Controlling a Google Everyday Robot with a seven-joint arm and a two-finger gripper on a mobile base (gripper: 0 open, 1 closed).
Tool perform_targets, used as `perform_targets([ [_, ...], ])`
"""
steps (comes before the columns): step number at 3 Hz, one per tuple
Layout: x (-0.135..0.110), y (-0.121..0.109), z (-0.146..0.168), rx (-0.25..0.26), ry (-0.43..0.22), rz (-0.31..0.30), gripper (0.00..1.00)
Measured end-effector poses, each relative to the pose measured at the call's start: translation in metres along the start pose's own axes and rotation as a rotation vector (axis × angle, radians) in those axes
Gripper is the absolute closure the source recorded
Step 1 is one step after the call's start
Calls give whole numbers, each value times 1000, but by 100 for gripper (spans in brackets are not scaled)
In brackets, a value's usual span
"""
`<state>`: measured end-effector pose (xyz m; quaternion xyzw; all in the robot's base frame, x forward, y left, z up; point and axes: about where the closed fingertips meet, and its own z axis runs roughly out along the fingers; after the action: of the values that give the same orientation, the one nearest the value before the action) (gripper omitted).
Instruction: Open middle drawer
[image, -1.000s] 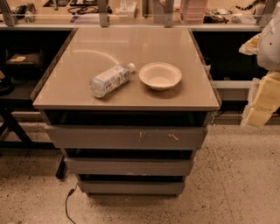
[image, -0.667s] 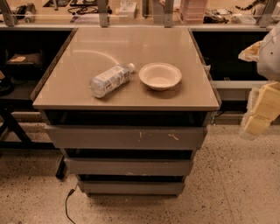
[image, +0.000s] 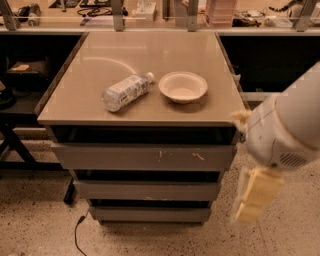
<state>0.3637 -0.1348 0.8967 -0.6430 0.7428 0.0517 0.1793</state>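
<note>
Under the desk's front edge, the middle drawer looks pushed in, between the scratched drawer above and the small drawer below. The gripper hangs off the desk's front right corner, touching nothing. It is spread wide. I think it should catch the drawer's top lip and pull straight out, slowly.

Your middle drawer is the plain dark-grey strip between the scratched front above and the narrower front below (no handle shows). It sits shut and level, facing you. The gripper hangs to its right.
</note>
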Motion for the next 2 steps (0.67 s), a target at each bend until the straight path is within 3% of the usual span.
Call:
perform_targets([
  [2,-15,70,151,-218,20,-16,0],
])
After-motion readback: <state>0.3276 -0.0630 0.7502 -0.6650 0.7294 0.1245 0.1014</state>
